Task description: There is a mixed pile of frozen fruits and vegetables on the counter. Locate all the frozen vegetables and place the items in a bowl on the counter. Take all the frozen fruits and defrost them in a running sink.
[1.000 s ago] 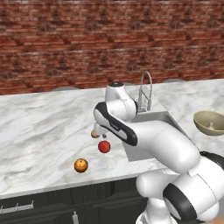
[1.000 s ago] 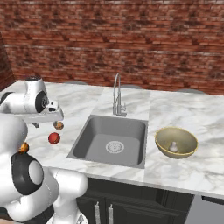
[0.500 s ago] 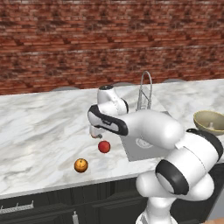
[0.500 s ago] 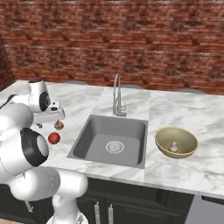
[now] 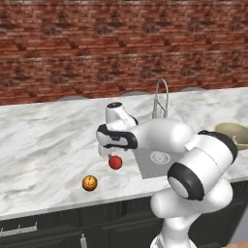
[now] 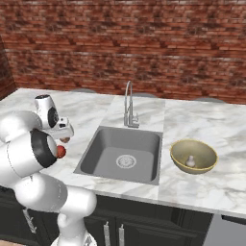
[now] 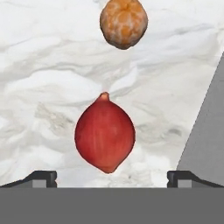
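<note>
1. On the white marble table with grey veins [image 5: 43, 140], left of the rectangular grey steel sink [image 6: 120, 153], the glossy red tomato-like ball [image 7: 104, 135] lies on the slab. In the hand view it sits between the two dark fingertips [image 7: 41, 177] and slightly ahead of them, pointed tip away from the camera.
2. Claw [image 7: 111, 179]: spread wide, released, holding nothing. It hangs above the red ball; I cannot tell whether the tips touch the slab.
3. Beyond the red ball in the hand view lies a small brownish-orange ball with a frosted skin [image 7: 123, 22], near but apart from it. In the left base view a larger orange ball with dark marks [image 5: 89, 182] lies well apart, nearer the table's front edge.
4. The wide shallow tan-gold bowl [image 6: 178, 151] stands on the table right of the sink, with the tiny pale mushroom [image 6: 190, 160] already inside.
5. Judgement: the red ball is the remaining vegetable and the next pick; the bowl is its destination, across the sink.
6. Handling (judgement): round, glossy, probably hard if frozen, light, and apt to roll or squirt out of a pinch. Best taken across its widest girth, pads on opposite flanks and centred, not near the pointed tip. Lower squarely so neither finger nudges it first.
7. Risk: an off-centre closure may send it rolling toward the sink edge or into the brownish-orange ball.
</note>
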